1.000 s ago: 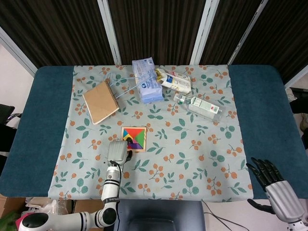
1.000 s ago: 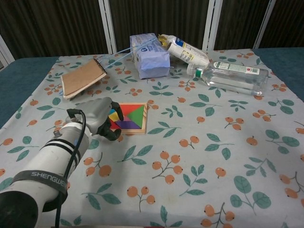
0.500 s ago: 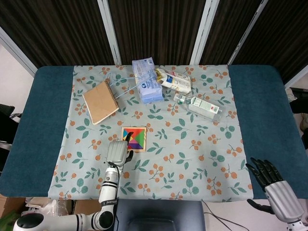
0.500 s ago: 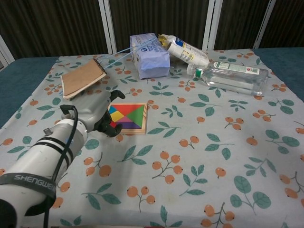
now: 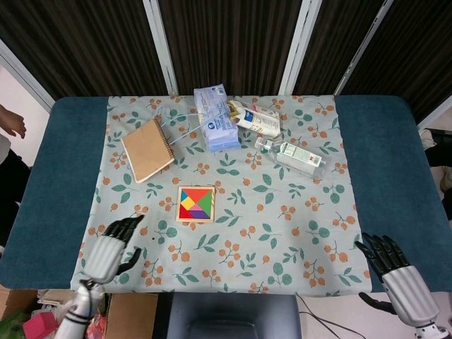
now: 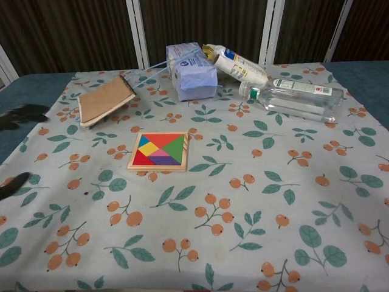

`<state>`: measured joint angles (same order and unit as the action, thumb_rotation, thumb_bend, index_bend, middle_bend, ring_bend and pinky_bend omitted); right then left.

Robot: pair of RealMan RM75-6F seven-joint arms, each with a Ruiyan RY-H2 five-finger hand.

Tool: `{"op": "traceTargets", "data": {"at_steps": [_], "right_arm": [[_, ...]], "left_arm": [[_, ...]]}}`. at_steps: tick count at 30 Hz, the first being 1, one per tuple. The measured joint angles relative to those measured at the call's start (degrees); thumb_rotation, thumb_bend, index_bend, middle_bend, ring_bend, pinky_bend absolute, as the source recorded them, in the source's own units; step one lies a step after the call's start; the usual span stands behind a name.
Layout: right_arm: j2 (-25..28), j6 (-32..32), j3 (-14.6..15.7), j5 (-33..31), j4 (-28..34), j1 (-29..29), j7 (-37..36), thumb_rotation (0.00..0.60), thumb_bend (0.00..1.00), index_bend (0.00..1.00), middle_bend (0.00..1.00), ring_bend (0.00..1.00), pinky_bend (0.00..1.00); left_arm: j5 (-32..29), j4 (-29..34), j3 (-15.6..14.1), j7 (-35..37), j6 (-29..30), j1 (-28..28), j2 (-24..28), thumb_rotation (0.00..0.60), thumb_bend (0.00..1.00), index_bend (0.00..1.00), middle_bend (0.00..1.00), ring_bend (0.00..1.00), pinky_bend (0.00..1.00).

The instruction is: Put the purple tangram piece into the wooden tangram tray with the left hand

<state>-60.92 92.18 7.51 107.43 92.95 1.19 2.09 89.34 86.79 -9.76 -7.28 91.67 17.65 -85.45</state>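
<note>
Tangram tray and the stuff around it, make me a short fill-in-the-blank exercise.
1. The purple tangram piece lies inside the wooden ____.
2. The left hand holds ____.
3. The clear bottle lies on its ____.
4. The brown notebook lies to the ____ of the blue pack in the head view.

Missing words: tray; nothing; side; left

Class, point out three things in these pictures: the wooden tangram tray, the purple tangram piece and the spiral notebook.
wooden tangram tray (image 6: 130, 159), chest view, left wooden rim.
purple tangram piece (image 6: 160, 159), chest view, its middle.
spiral notebook (image 5: 147, 149), head view, brown cover.
</note>
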Motion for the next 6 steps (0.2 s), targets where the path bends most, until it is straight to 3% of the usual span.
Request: {"op": "traceTargets", "data": {"at_steps": [2,6], "right_arm": [[-0.86,-0.38,-0.05,0.23,0.24,0.04,1.91,0.6,0.16,0.0,0.0,0.0,0.0],[-2.18,-1.4,-0.08,0.45,0.75,0.1,5.12,0.6,0.16,0.0,0.0,0.0,0.0]], "left_arm": [[1.48,-4.18,-2.32,5.47,4.2,-4.23,2.94,0.6,0.38,0.03,0.04,0.0,0.01],[4.92,-8.08,-3.51,10.37,9.5,-7.68,6.39,0.6,0.38,0.03,0.04,0.0,0.01]]}}
